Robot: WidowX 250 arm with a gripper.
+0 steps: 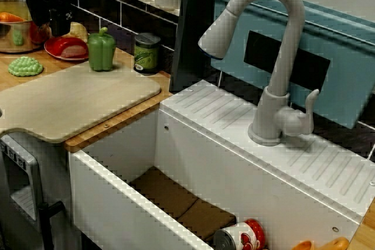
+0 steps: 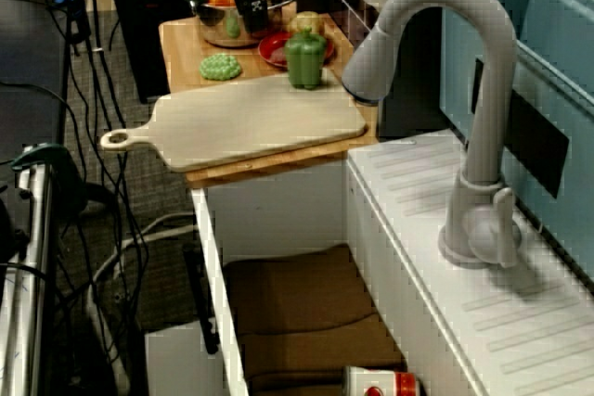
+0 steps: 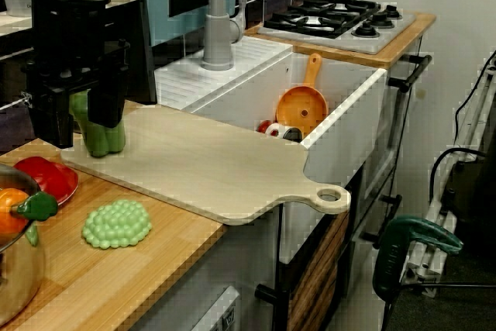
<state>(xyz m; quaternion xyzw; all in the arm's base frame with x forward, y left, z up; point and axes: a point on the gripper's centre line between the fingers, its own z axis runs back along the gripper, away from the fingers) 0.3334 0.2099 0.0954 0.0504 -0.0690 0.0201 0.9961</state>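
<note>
- As you look in from the counter end, the closest thing is the steel pot [image 3: 15,269] at seven o'clock of that view, with an orange vegetable [image 3: 8,213] showing over its rim.
- Just off the pot at three o'clock, a bumpy green cluster [image 3: 116,224] lies flat on the wooden counter [image 3: 116,277].
- Next back is the red plate [image 3: 46,177], at eleven o'clock of the cluster and just beside the pot. The view over the sink shows a pinkish piece [image 1: 73,51] lying on it.
- Your gripper [image 3: 80,129] hangs right here, with the plate at about seven o'clock of its tips.
- The two black fingers [image 3: 54,114] stand apart with nothing between them, so the claw is spread and empty.
- Over the sink, you see the gripper at eleven o'clock of the plate, between pot and plate. Whether it touches either, I can't tell.
- The green pepper [image 3: 105,139] stands upright at three o'clock of the plate in that sink view, near the gripper but outside its fingers. From the counter end, one finger partly covers it.
- The cutting board [image 3: 217,168] stretches away from the pepper toward four o'clock, its handle hanging past the counter's edge.
- Beyond the board at two o'clock is the white sink [image 3: 341,114], with an orange scoop [image 3: 302,106] and a red-and-white can [image 3: 277,131] inside.
- The faucet [image 3: 221,13] rises at twelve o'clock, and the stove [image 3: 333,17] sits farthest back at one o'clock.
</note>
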